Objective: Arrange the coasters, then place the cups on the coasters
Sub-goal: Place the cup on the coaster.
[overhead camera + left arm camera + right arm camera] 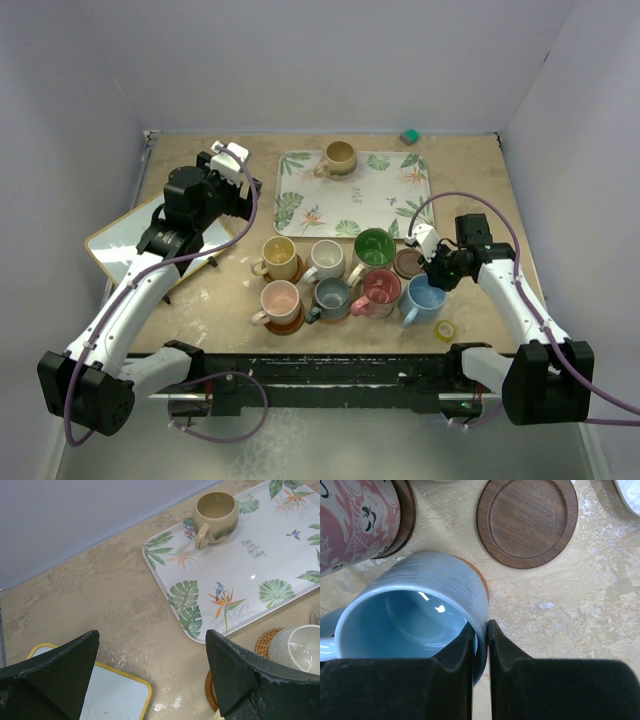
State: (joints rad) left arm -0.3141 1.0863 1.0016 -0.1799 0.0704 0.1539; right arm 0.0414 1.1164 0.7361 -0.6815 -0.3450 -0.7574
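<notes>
Pinching blue mug (415, 590) rim: right gripper (481, 630), clamped; mug over orange coaster (483, 582) | left gripper (152, 642): spread, empty, short of tan mug (215, 512) on tray (280, 560) | risk: rim pinch slips, mug tips.

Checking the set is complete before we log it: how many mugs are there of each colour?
tan mug: 1
yellow mug: 1
white mug: 1
green mug: 1
pink mug: 1
grey mug: 1
red mug: 1
blue mug: 1
Total: 8 mugs
</notes>
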